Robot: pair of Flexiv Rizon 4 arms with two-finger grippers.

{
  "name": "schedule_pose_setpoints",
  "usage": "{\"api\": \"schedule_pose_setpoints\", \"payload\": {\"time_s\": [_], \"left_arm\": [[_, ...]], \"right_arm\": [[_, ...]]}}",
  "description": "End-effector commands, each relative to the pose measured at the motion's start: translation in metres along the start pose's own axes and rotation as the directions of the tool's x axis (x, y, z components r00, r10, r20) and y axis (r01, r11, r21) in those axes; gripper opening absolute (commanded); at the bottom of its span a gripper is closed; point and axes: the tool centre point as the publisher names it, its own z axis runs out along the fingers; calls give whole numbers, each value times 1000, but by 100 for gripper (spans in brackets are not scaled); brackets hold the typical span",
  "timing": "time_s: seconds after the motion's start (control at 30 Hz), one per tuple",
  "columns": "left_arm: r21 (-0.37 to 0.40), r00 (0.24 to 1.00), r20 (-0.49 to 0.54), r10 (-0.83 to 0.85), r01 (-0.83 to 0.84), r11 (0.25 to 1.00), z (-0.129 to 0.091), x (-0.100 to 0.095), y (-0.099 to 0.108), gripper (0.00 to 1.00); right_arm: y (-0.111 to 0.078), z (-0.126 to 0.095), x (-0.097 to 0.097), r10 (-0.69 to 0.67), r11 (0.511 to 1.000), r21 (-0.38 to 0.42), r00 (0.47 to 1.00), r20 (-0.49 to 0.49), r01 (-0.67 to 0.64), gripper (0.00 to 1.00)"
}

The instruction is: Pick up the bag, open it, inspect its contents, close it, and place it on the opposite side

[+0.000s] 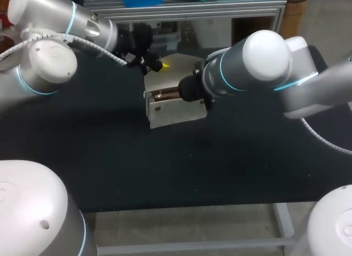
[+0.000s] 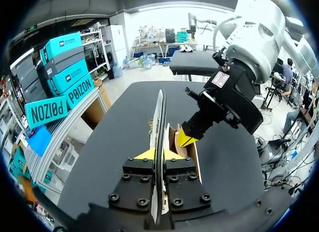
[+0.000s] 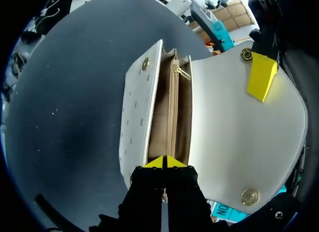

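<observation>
Right wrist view puts our right fingers (image 3: 164, 162) nearest. Their yellow tips are pressed together on the near end of the cream bag (image 3: 137, 112), pinching what looks like the thin wall between its pockets. Just ahead of them the mouth gapes, and we look straight into two tan-lined compartments with a small gold zip pull (image 3: 181, 71) at the far end. We can make out nothing lying inside. The flap (image 3: 234, 137) is thrown wide to one side, its gold snap studs (image 3: 249, 196) facing us. At its far corner our left fingers (image 3: 261, 76) have hold of it.

Left wrist view shows that grip edge-on. The flap runs as a thin blade between the two left tips, which are clamped on it from both sides, with the bag's body hanging ahead.

Head view places the bag over the middle of the dark desk (image 1: 110, 168), between our arms. We cannot tell whether its base rests on the cloth or hangs just clear of it.

We judge the pick-up and the opening done, and the inspection to be the step in hand, since the interior lies fully exposed to the right wrist camera. Left to do are folding the flap down onto its snaps and carrying the bag to the opposite side of the desk.
</observation>
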Motion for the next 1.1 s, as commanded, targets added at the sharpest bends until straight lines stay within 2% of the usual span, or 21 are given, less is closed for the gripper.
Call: {"api": "schedule_pose_setpoints", "payload": {"time_s": [0.03,0.23,0.6,0.9,1.1], "left_arm": [[16,1000,-7,6,-6,1000,-5,4,-2,0],[24,1000,-19,16,-15,1000,-6,6,-3,0],[26,999,-43,23,-22,999,-2,8,-4,0],[31,998,-57,25,-23,999,-2,6,-4,0],[35,998,-56,19,-17,999,-4,2,-4,0]], "right_arm": [[-2,18,-6,-1,1000,-17,1000,-16,0,0],[3,25,-13,-11,999,-34,1000,-24,10,0],[6,24,-29,-31,999,-25,1000,5,31,0],[4,30,-30,-43,999,-29,999,7,44,0],[1,39,-17,-39,998,-51,999,-36,37,0]]}}
